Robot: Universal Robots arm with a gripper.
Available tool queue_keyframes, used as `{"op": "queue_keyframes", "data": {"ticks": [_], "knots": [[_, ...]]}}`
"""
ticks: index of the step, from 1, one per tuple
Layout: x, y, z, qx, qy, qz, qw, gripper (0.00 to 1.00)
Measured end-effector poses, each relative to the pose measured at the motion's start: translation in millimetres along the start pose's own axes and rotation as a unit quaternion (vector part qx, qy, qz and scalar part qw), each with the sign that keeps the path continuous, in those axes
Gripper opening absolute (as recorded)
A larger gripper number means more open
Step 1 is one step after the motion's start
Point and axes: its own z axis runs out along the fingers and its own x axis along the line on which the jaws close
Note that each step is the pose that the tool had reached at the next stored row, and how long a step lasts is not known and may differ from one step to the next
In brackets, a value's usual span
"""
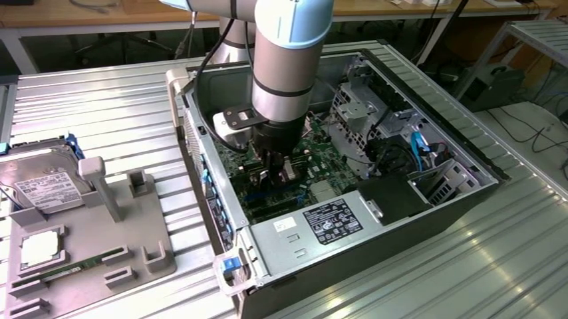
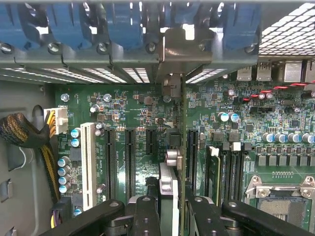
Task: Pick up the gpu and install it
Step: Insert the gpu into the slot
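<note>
Inside the computer case (image 1: pixel 266 259), the hand (image 2: pixel 172 206) grips the gpu (image 2: pixel 183 147) edge-on above the motherboard (image 2: pixel 236 147), black slots (image 2: pixel 130 157) flanking it.

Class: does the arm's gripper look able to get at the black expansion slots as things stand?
Probably yes: the computer case lies open, the gripper hangs inside it gripping the gpu, and no cable crosses the expansion slots.

Exterior high, oblique, over open computer case (image 1: pixel 390 159); wrist close above shared motherboard (image 2: pixel 147 113).
</note>
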Motion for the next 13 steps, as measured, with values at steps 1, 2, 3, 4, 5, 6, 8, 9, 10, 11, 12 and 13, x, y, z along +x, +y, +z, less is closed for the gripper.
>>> {"op": "queue_keyframes", "data": {"ticks": [1, 2, 3, 4, 5, 6, 8, 9, 10, 11, 12, 13], "knots": [[0.0, 0.0, 0.5, 0.0000, 0.0000, 0.000, 1.0000, 0.28], [0.0, 0.1, 1.4, -0.0001, 0.0002, 0.000, 1.0000, 0.28], [0.0, 0.2, 2.6, -0.0002, 0.0005, 0.000, 1.0000, 0.28], [0.0, 0.3, 4.2, -0.0003, 0.0006, 0.000, 1.0000, 0.28], [0.0, 0.3, 6.5, -0.0001, 0.0004, 0.000, 1.0000, 0.28], [0.0, 0.4, 7.3, -0.0002, 0.0003, 0.000, 1.0000, 0.28], [-0.1, 0.4, 7.6, -0.0001, 0.0001, 0.000, 1.0000, 0.28], [-0.1, 0.3, 7.6, -0.0001, 0.0001, 0.000, 1.0000, 0.28], [-0.1, 0.4, 7.5, -0.0001, 0.0001, 0.000, 1.0000, 0.28], [-0.1, 0.3, 7.6, 0.0000, 0.0000, 0.000, 1.0000, 0.28], [-0.1, 0.3, 7.6, 0.0000, 0.0000, 0.000, 1.0000, 0.28], [-0.1, 0.4, 7.6, 0.0000, 0.0000, 0.000, 1.0000, 0.28]]}}
